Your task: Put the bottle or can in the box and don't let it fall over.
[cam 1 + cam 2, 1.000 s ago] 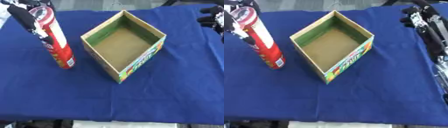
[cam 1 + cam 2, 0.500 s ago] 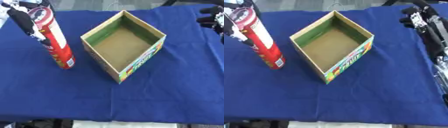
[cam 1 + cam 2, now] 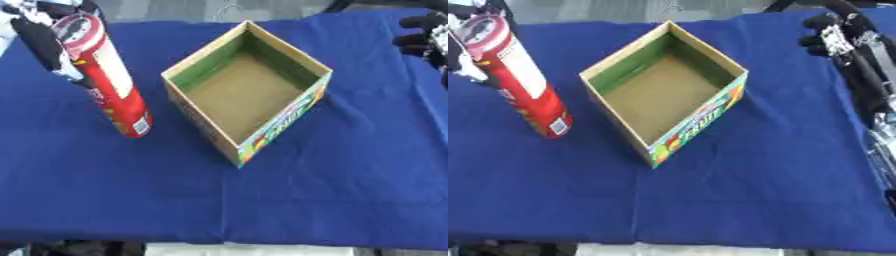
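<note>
Can (image 3: 109, 85) upright, left of box (image 3: 248, 90), apart; left hand (image 3: 42, 40) alongside

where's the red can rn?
The red can stands on the blue cloth at the robot's left, beside the open box, with the left robot hand at its top.

Tall red cylindrical can (image 3: 109, 85) had a white label panel; open cardboard box (image 3: 246, 90) was green-lined with multicoloured print outside; cloth-covered table (image 3: 350, 175) was dark blue.
</note>
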